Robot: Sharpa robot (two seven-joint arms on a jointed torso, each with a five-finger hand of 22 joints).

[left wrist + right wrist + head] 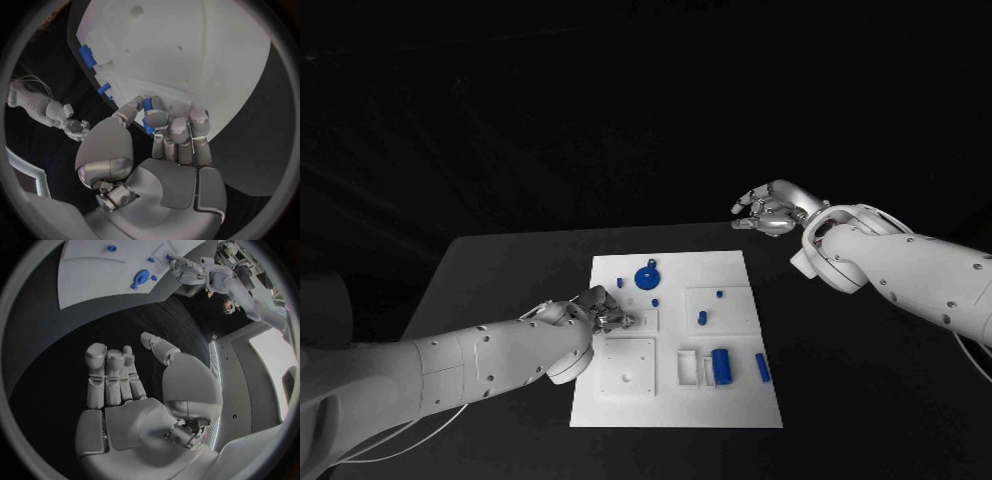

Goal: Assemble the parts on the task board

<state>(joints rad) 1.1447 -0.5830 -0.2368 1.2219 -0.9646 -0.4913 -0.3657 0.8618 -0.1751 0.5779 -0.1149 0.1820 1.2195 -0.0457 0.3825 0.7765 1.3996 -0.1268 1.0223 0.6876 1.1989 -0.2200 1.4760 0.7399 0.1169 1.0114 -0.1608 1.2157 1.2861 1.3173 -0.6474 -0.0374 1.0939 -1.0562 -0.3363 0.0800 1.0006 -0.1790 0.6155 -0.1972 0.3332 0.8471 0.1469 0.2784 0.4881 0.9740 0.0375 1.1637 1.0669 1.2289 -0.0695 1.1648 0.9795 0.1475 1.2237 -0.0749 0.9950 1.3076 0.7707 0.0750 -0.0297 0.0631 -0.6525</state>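
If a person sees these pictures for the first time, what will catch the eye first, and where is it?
First comes the white task board in the middle of the black table, with small blue parts on it, such as the round blue part near its far edge. Next is the left robot hand at the board's left edge, pinching a small blue part. The right robot hand hangs empty beyond the board's far right corner.

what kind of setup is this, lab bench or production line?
Most likely a lab or test bench, not a line: one black table against a dark backdrop, a single white task board with small blue parts, and the left hand pinching one such part while the right hand hovers empty.
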